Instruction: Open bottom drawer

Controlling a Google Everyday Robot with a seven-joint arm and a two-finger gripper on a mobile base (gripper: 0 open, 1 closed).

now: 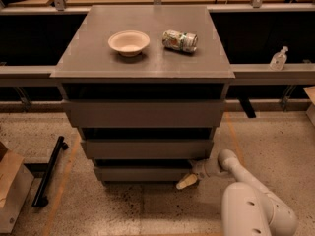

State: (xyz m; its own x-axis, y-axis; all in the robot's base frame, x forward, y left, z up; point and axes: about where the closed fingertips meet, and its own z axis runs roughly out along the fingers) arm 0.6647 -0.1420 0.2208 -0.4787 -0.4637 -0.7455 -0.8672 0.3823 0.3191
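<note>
The bottom drawer (142, 174) is the lowest of three grey-brown handleless fronts on the cabinet, with a dark gap above it. My gripper (189, 176) is at the right end of this drawer front, close to the floor, touching or nearly touching its corner. My white arm (231, 167) reaches to it from the lower right. The middle drawer front (146, 149) and the top drawer front (143, 114) stand above it.
On the cabinet top (88, 58) are a cream bowl (129, 42) and a crushed can (180, 40) lying on its side. A black bar (48, 172) and a cardboard box (11, 191) lie on the floor at the left. A bottle (278, 59) stands on the right ledge.
</note>
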